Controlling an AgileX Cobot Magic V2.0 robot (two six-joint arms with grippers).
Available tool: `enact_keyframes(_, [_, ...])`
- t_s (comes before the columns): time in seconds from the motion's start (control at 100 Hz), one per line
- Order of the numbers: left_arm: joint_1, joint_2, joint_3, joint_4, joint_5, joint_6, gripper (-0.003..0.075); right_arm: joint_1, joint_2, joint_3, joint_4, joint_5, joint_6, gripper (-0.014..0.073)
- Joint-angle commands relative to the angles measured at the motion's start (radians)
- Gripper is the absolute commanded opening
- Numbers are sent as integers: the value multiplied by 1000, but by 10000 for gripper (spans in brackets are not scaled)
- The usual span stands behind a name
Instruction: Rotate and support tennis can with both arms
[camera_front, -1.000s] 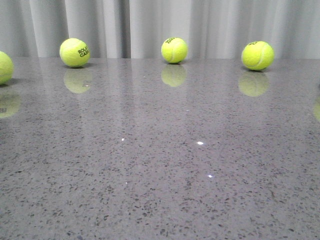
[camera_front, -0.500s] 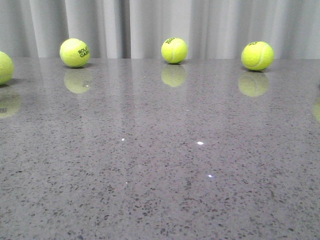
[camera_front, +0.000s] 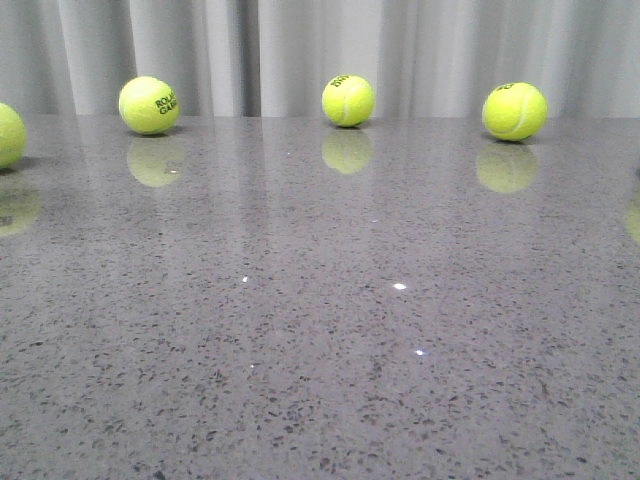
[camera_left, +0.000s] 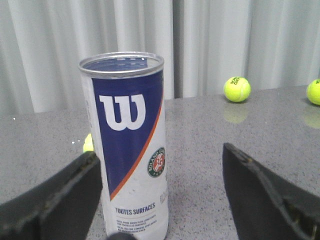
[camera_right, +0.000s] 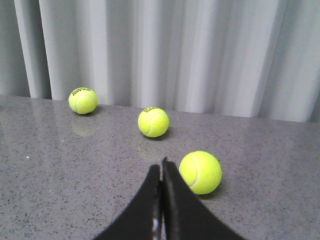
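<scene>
The tennis can (camera_left: 131, 145) stands upright on the grey table in the left wrist view, open silver rim up, navy-and-white label with a white W and orange stripe facing the camera. My left gripper (camera_left: 162, 175) is open, its two black fingers (camera_left: 60, 200) on either side of the can's lower half, the can closer to one finger and apart from the other. My right gripper (camera_right: 161, 167) is shut and empty, well above the table with a tennis ball (camera_right: 200, 172) ahead of it and below. The front view shows neither the can nor the arms.
Tennis balls sit along the table's far edge by the grey curtain (camera_front: 148, 104) (camera_front: 348, 100) (camera_front: 514, 110), with one at the left edge (camera_front: 8, 134). Two more balls lie ahead of the right gripper (camera_right: 83, 100) (camera_right: 153, 122). A ball shows behind the can (camera_left: 88, 144).
</scene>
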Motion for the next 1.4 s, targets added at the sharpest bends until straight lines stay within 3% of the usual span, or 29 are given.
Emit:
enact_keyframes(0.0, [-2, 11, -23, -13, -110, -10, 489, -6, 7, -23, 6, -88, -3, -68])
enact_keyframes(0.08, [-2, 11, -23, -13, -110, -10, 448, -6, 7, -23, 6, -88, -3, -68])
enact_keyframes(0.15, [-2, 11, -23, -13, -110, -10, 364, -6, 7, -23, 6, -88, -3, -68])
enact_keyframes(0.37, [-2, 11, -23, -13, -110, -10, -24, -6, 7, -23, 6, -88, -3, -68])
enact_keyframes(1.1, [-2, 11, -21, -13, -110, -10, -21, -6, 7, -23, 6, -88, -3, -68])
enact_keyframes(1.39, [30, -5, 19, 84, -150, -19, -21, -6, 7, -23, 6, -88, -3, -68])
